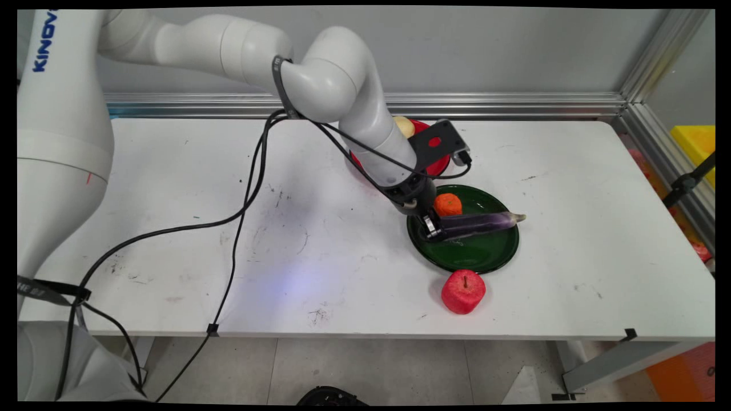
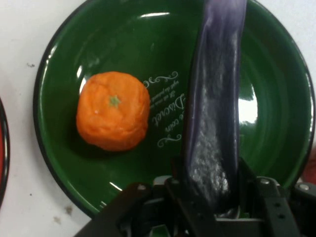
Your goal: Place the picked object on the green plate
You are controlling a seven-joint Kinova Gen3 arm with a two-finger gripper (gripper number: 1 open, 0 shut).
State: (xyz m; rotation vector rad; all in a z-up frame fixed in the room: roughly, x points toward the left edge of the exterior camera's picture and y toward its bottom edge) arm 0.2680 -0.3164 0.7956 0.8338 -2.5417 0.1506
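Observation:
A long purple eggplant [image 1: 482, 223] lies across the green plate [image 1: 485, 257], its stem end jutting past the plate's right rim. My gripper [image 1: 432, 227] is down at the eggplant's left end and shut on it. In the hand view the eggplant [image 2: 215, 113] runs up from between the fingers [image 2: 269, 195], over the green plate [image 2: 98, 39]. An orange tangerine [image 1: 448, 204] sits on the plate just behind the gripper, and the hand view has the tangerine [image 2: 113, 117] left of the eggplant, apart from it.
A red apple [image 1: 463, 291] stands on the table just in front of the green plate. A red plate [image 1: 440, 165] with a yellowish fruit [image 1: 404, 125] lies behind the arm, partly hidden. Black cables trail across the table's left half.

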